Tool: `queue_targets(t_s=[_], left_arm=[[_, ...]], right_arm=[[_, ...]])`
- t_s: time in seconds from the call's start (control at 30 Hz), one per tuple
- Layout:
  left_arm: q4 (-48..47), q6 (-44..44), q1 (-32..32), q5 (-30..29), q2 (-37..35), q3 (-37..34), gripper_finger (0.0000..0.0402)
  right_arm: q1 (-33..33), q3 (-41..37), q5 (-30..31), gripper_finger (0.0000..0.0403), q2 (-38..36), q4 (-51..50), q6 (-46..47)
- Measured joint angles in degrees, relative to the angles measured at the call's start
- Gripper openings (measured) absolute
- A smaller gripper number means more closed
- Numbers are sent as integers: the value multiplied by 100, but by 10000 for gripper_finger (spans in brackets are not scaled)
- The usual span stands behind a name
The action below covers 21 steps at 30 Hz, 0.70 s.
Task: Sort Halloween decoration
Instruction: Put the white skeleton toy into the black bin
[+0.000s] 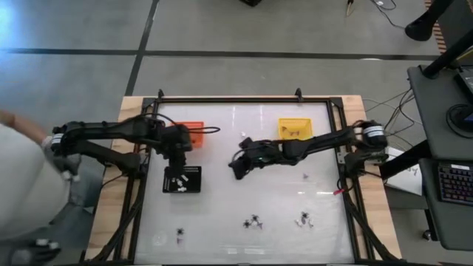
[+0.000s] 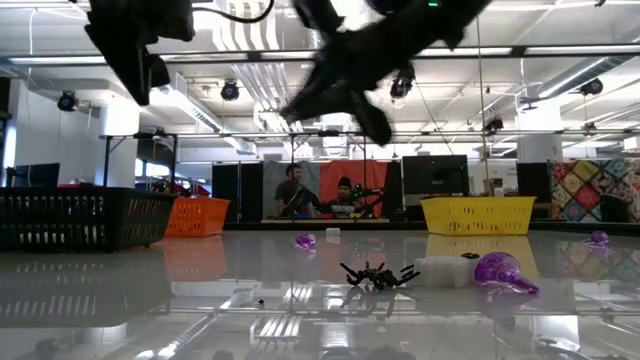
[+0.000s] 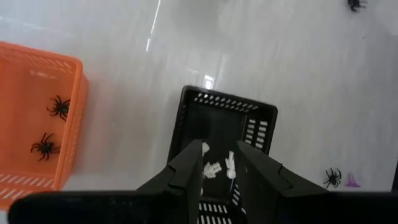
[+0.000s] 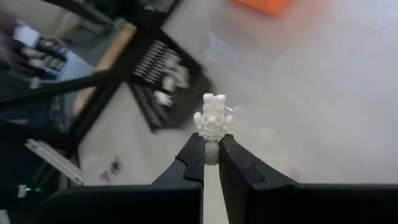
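Right wrist view shows the right gripper (image 4: 211, 149) clamped on a white skeleton (image 4: 212, 117) by its base only, so a swing toward the black tray (image 1: 182, 179) at 9 o'clock risks dropping it, while the left gripper (image 3: 216, 171), fingers apart, hovers over that tray and risks collision.

Both arms were dark, near-black, built from chunky jointed segments. Right arm (image 1: 318, 142) had white band with dark stripe near base end. Left arm (image 1: 111, 133) had pale whitish patch at base end, thin black cable looping off wrist area. Left gripper (image 3: 217, 171) fingers were matte black, flat-faced, angular wedges widening toward wrist. Right gripper (image 4: 211, 152) fingers same deal: black, tapered, smooth inner edges.
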Motion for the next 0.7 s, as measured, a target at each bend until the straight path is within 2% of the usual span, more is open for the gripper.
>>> queue_targets(t_s=[0.33,0.63,0.7], left_arm=[[-188,32,0,-438,-448,-17,75],[-263,-120,0,-1055,-852,-29,75],[-249,-42,0,-1059,-925,-39,75]], right_arm=[[-4,1719,-252,13,1189,-661,-286],[-12,2899,-487,13,2267,-651,-74],[-15,3167,-734,13,2499,-631,-81]])
